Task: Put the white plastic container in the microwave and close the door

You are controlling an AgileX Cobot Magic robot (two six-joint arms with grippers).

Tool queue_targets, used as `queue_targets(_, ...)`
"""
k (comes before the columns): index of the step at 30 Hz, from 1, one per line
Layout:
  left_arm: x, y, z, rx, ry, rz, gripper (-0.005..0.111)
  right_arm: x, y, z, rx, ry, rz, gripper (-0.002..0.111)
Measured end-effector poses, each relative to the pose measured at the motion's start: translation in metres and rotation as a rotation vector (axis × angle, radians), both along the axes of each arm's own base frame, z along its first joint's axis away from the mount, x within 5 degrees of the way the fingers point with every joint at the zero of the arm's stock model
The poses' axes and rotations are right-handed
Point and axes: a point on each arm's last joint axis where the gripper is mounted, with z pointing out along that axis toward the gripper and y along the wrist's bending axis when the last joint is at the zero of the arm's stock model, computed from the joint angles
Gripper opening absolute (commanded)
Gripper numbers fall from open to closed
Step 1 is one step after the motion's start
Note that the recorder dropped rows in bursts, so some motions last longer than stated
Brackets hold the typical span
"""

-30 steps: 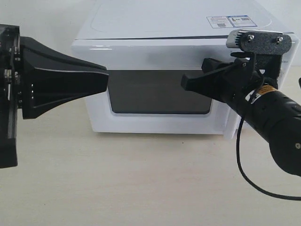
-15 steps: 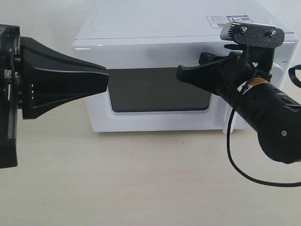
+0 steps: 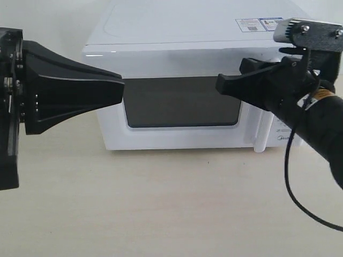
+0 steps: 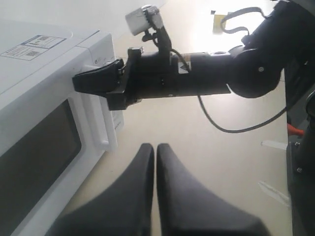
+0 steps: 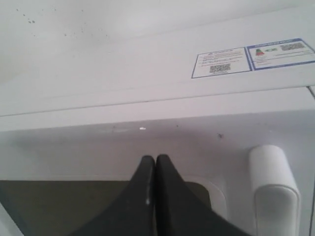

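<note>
The white microwave (image 3: 177, 59) stands at the back of the table with its door (image 3: 182, 134) shut and the dark window (image 3: 182, 101) facing me. The bar handle (image 3: 261, 134) runs down the door's right side. My right gripper (image 3: 220, 85) is shut and empty, with its tip at the door's upper right, close to the handle (image 5: 273, 187); I cannot tell whether it touches. In its own view the right gripper (image 5: 155, 157) points at the window's top corner. My left gripper (image 3: 120, 88) hovers shut and empty by the door's left edge. The white plastic container is out of view.
A sticker (image 3: 262, 24) lies on the microwave's top. The right arm (image 3: 311, 118) and its cable (image 3: 289, 182) hide the dials. Bare beige table (image 3: 171, 203) stretches in front of the microwave. In the left wrist view the left gripper (image 4: 155, 146) points over the table past the handle (image 4: 98, 123).
My right gripper swung a little left along the door, then came back to the right near the handle. The left arm has not moved; the door was slightly ajar and is now shut.
</note>
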Motion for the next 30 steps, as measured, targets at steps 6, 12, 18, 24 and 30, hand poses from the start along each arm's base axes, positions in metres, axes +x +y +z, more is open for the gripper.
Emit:
queue_targets(6,-0.002,-0.001,0.000,-0.003,0.007,-0.022,0.004,-0.037,-0.018,0.014,0.015,-0.024,0.023,0.000)
queue_targets(12,-0.002,-0.001,0.000,-0.005,0.009,-0.024,0.004,-0.071,-0.034,0.022,0.037,-0.045,0.050,0.000)
queue_targets(18,-0.002,-0.001,0.000,-0.005,0.009,-0.024,0.004,-0.080,-0.033,0.021,0.039,0.034,0.095,0.000)
queue_targets(24,-0.002,-0.001,0.000,-0.005,0.009,-0.024,0.004,-0.080,-0.033,0.020,0.037,0.042,0.098,0.000)
queue_targets(30,-0.002,-0.001,0.000,-0.005,0.009,-0.024,0.004,-0.080,-0.033,0.020,0.037,0.042,0.098,0.000)
